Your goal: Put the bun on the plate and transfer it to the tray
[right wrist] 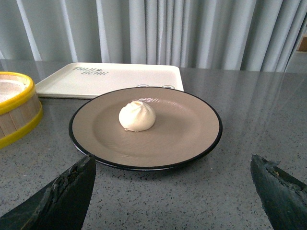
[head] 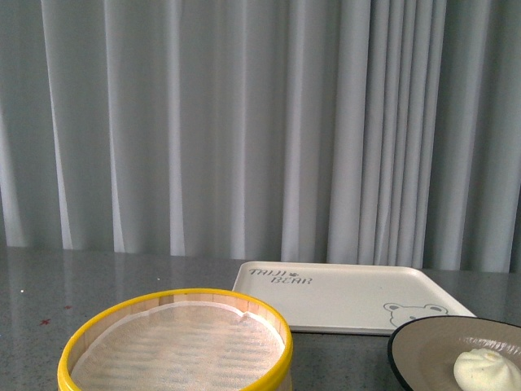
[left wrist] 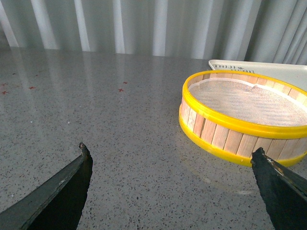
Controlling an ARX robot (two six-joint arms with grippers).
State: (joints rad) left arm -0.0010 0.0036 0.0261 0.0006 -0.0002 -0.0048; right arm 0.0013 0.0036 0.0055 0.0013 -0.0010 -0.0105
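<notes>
The white pleated bun (right wrist: 137, 116) lies on the beige, black-rimmed plate (right wrist: 192, 129), a little off its middle. In the front view the bun (head: 487, 369) and plate (head: 423, 342) sit at the lower right. The cream tray (head: 342, 297) with "BEAR" lettering lies flat just behind the plate; it also shows in the right wrist view (right wrist: 96, 79). My right gripper (right wrist: 172, 165) is open and empty, just short of the plate's near rim. My left gripper (left wrist: 170, 155) is open and empty over bare table beside the steamer basket. Neither arm shows in the front view.
A yellow-rimmed wooden steamer basket (head: 179, 346) with a white liner stands left of the plate; it also shows in the left wrist view (left wrist: 244, 117) and the right wrist view (right wrist: 14, 112). The grey speckled table (left wrist: 96, 110) ends at pale curtains (head: 244, 122).
</notes>
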